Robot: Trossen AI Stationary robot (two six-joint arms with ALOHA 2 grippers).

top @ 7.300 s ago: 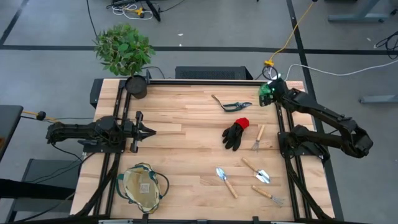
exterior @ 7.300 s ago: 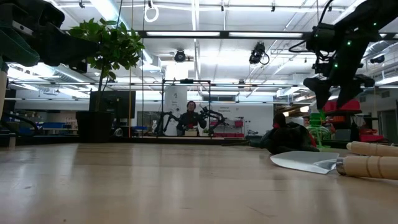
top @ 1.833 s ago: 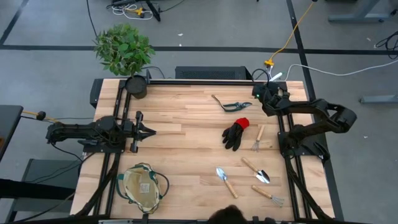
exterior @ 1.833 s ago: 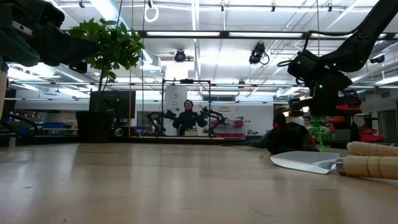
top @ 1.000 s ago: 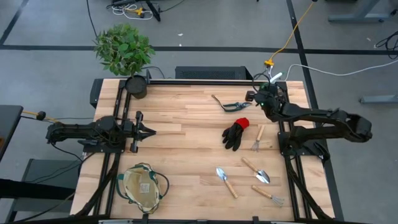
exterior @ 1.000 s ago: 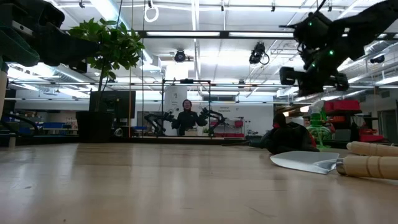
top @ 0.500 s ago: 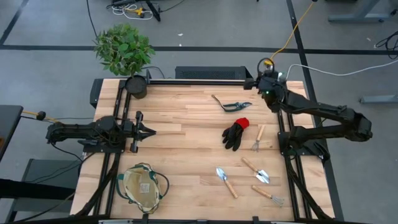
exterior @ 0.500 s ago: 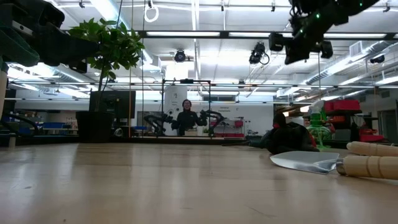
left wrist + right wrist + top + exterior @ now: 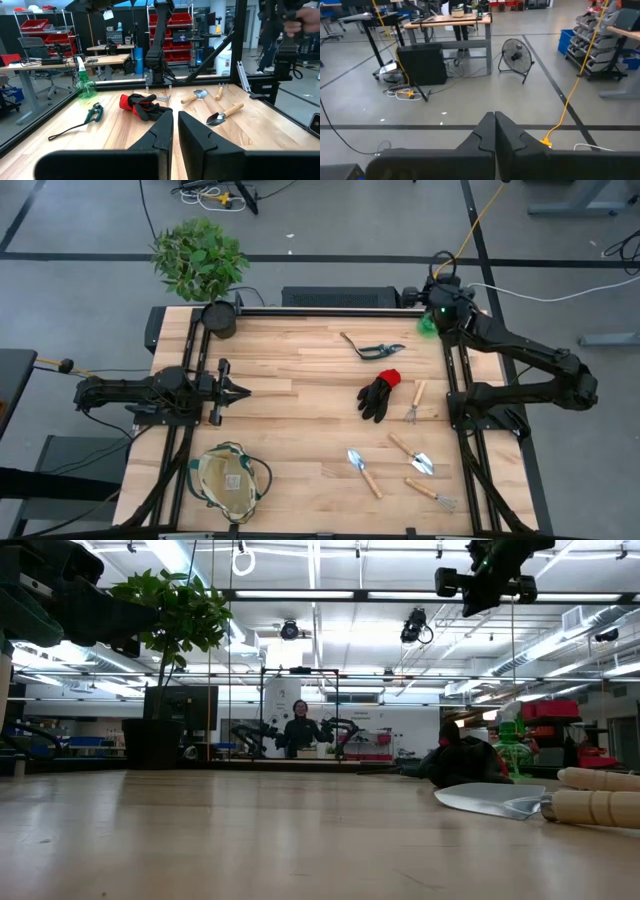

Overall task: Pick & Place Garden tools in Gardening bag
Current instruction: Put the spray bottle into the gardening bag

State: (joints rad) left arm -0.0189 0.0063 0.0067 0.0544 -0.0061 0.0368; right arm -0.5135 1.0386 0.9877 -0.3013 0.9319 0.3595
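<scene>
The garden tools lie on the right half of the table: pruning shears [image 9: 372,347], a black glove with red cuff [image 9: 378,396], a hand fork [image 9: 414,402], two trowels [image 9: 363,470] [image 9: 412,454] and another fork [image 9: 432,494]. The green spray bottle [image 9: 428,327] stands at the far right corner. The beige bag [image 9: 230,480] sits at the near left. My right gripper [image 9: 441,268] is shut and empty, high over the far right corner, pointing out past the far edge. My left gripper [image 9: 243,390] is shut and empty, well above the table at the left, pointing right.
A black pot [image 9: 219,318] stands at the far left corner, with a leafy plant [image 9: 198,258] growing in it. Bare wood lies between the bag and the tools. A yellow cable [image 9: 565,112] runs on the floor beyond the far edge. A person [image 9: 301,728] stands far behind.
My right gripper has risen from beside the spray bottle and gone toward the table's far edge, turning until it points out past that edge. It has closed and carries nothing. The spray bottle and the other tools have stayed in place.
</scene>
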